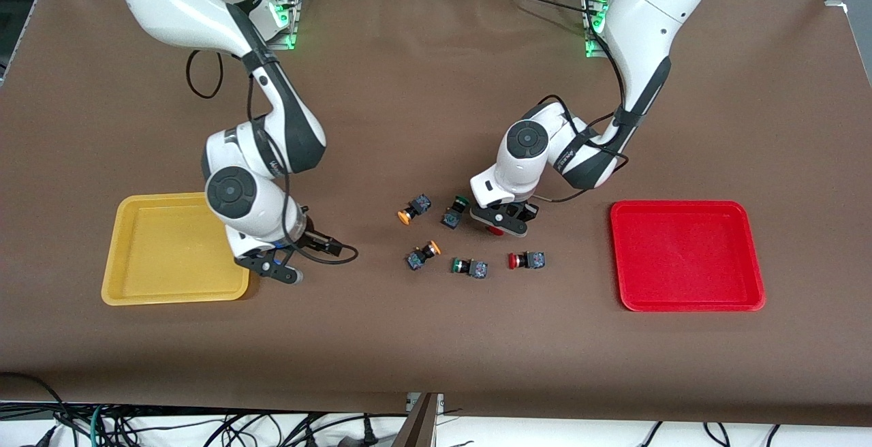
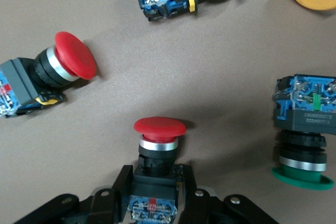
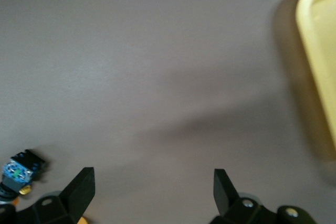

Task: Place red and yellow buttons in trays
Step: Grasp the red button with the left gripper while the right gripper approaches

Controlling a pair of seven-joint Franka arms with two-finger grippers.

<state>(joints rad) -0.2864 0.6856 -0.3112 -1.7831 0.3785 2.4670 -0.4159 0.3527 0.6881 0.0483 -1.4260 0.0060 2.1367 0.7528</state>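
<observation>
Both trays are empty, the yellow tray (image 1: pixel 136 283) at the right arm's end of the bench and the red tray (image 1: pixel 684 297) at the left arm's end; so all four buttons are left to do. The left gripper (image 2: pixel 152 192) is low among the buttons; its fingers pinch the dark body of a red button (image 2: pixel 159 129). The other red button (image 1: pixel 524 260) and two yellow buttons (image 1: pixel 413 209) (image 1: pixel 423 254) lie on the bench. The right gripper (image 3: pixel 152 187) is on the move beside the yellow tray, fingers spread, holding nothing.
</observation>
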